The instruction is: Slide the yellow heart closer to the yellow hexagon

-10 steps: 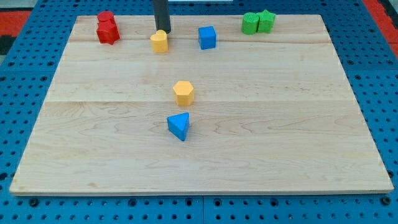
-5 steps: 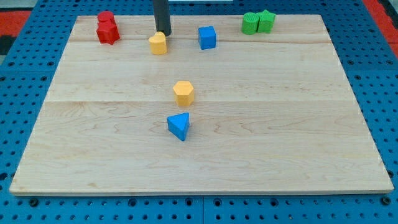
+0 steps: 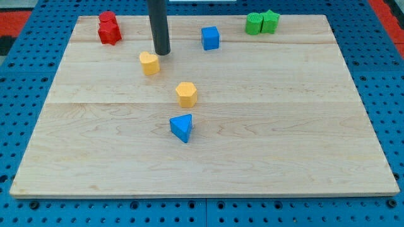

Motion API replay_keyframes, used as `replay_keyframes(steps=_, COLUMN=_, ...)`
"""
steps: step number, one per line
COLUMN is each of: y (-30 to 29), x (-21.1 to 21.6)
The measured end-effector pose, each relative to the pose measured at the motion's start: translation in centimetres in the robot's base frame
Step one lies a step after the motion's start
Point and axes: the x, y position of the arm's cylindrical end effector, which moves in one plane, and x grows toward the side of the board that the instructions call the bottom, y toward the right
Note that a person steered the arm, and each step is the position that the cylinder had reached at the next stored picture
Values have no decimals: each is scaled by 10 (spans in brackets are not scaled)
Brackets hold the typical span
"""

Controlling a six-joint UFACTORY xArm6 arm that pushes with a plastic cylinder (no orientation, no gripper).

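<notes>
Two yellow blocks (image 3: 149, 63), two blue (image 3: 210, 37), two green (image 3: 262, 23), two red (image 3: 108, 28)

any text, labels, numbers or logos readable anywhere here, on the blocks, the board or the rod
None: no word, number, label or logo can be read in this view.
The wooden board shows only grain.
The yellow heart, yellow hexagon, blue blocks, red blocks and green blocks have plain faces.
The dark rod is unmarked down to my tip, just up and right of the heart.

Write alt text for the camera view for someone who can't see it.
My tip sits just up-right of the yellow heart, which lies up-left of the yellow hexagon on a wooden board. A blue triangle lies below the hexagon.
</notes>
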Motion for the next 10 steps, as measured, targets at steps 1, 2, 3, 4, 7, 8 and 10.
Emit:
replay_keyframes(steps=1, y=-16, x=6)
replay_keyframes(steps=2, y=-16, x=25)
replay_keyframes(steps=3, y=-15, x=41)
replay_keyframes(steps=4, y=-15, x=49)
replay_keyframes(steps=7, y=4, x=49)
replay_keyframes(steps=8, y=17, x=52)
replay_keyframes(steps=10, y=33, x=60)
